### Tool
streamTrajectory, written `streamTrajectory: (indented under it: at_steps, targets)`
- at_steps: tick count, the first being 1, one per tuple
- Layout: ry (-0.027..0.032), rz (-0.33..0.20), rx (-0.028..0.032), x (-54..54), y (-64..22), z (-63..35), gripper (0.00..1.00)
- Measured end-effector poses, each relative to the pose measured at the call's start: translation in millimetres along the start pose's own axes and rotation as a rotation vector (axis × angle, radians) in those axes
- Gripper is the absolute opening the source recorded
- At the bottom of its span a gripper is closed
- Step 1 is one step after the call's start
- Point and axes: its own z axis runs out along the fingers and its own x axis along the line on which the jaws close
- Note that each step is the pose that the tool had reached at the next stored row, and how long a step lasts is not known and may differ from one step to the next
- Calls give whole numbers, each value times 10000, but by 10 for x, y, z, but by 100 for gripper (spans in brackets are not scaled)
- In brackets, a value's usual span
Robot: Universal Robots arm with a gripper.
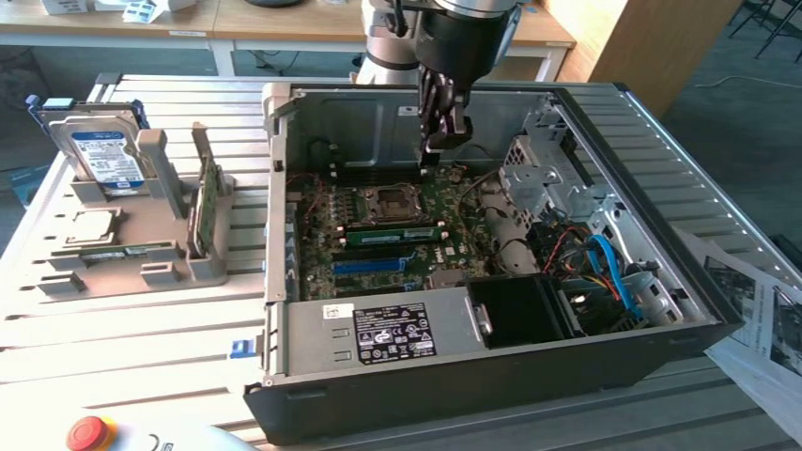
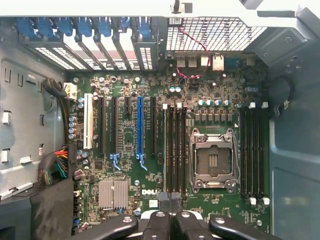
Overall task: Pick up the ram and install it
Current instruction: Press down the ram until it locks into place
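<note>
We find the fingers pressed fully together with nothing visibly between them, hanging inside the open computer case above the motherboard, close to the rear wall. The ram, a green stick, lies along the memory slots just beside the empty processor socket, well below the fingers and apart from them. We judge the pick-up and placing done. Whether the stick is pushed home and latched, we cannot tell. In the wrist view the shut fingers sit over the end of those slots. Another thin green board stands upright in the grey holder, towards the counter edge at the exterior view's left.
</note>
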Motion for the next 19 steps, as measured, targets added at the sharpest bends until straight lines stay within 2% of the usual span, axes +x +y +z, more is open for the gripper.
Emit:
streamTrajectory:
  at_steps: [11, 19]
  targets:
    - [1, 2, 0, 0, -3, 0, 10]
    - [1, 1, 0, 6, -94, -4, 10]
